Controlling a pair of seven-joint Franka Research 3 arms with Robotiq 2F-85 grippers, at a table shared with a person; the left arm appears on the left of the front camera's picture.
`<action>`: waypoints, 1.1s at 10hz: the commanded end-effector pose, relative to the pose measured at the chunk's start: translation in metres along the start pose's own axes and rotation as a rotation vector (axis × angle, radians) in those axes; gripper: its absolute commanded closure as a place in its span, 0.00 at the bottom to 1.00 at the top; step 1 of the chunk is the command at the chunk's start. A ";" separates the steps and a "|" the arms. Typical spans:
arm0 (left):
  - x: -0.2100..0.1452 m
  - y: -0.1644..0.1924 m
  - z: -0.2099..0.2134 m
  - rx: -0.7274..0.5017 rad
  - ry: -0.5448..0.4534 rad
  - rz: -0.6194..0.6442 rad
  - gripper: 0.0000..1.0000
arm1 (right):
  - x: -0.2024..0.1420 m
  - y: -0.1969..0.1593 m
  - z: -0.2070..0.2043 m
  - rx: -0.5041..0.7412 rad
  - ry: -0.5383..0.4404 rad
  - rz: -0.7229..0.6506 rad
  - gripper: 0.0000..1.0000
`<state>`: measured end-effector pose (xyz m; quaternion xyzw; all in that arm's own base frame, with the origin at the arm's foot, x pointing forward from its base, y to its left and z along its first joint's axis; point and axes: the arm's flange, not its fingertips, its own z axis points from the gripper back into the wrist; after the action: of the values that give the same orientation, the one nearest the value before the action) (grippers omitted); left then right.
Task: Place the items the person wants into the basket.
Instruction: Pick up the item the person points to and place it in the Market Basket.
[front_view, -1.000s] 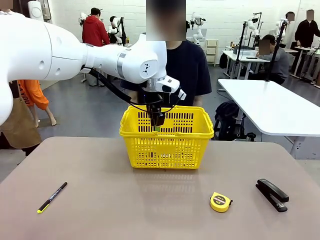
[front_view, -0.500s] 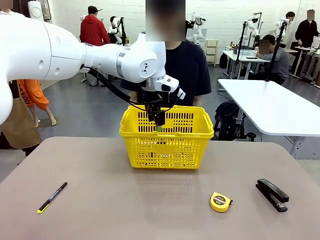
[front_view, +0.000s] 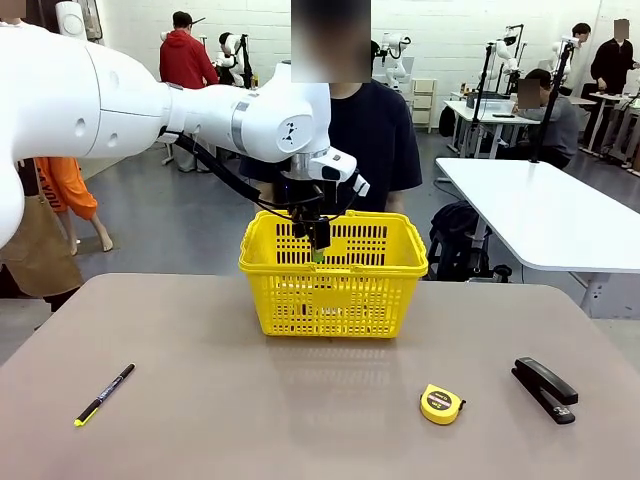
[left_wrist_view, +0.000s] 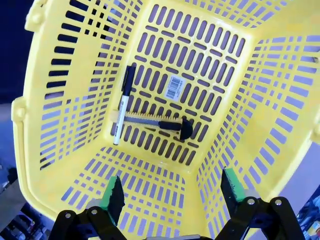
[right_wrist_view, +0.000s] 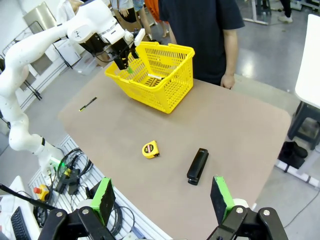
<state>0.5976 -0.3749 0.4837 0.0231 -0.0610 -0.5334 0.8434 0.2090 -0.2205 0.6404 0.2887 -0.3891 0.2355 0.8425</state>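
Marker (left_wrist_view: 122, 107) and knife (left_wrist_view: 155, 122) lay in the basket (front_view: 400, 262) below the spread, empty left gripper (left_wrist_view: 171, 186); moving away seemed next.

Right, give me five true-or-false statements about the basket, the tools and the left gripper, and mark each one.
1. The yellow-and-black utility knife lies on the floor of the yellow plastic lattice basket. True.
2. The white marker with a black cap lies on the brown table beside the basket. False: it is inside the basket with the knife.
3. The black stapler lies on the table, outside the basket. True.
4. The left gripper is clamped on the knife. False: its jaws stand open over the basket and hold nothing.
5. The round yellow tape measure sits in the basket. False: it is on the table, near the stapler.
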 end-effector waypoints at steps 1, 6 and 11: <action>-0.038 -0.008 0.060 -0.010 -0.001 0.023 0.00 | 0.001 0.000 0.000 0.023 -0.024 0.009 0.00; -0.237 -0.078 0.143 0.016 -0.150 0.113 0.00 | 0.001 0.000 0.000 0.023 -0.024 0.009 0.00; -0.362 -0.058 0.105 0.039 -0.167 0.217 0.00 | 0.001 0.000 0.000 0.023 -0.024 0.009 0.00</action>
<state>0.3787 -0.0762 0.5551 -0.0178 -0.1355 -0.4398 0.8876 0.2084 -0.2213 0.6400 0.2886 -0.3886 0.2342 0.8431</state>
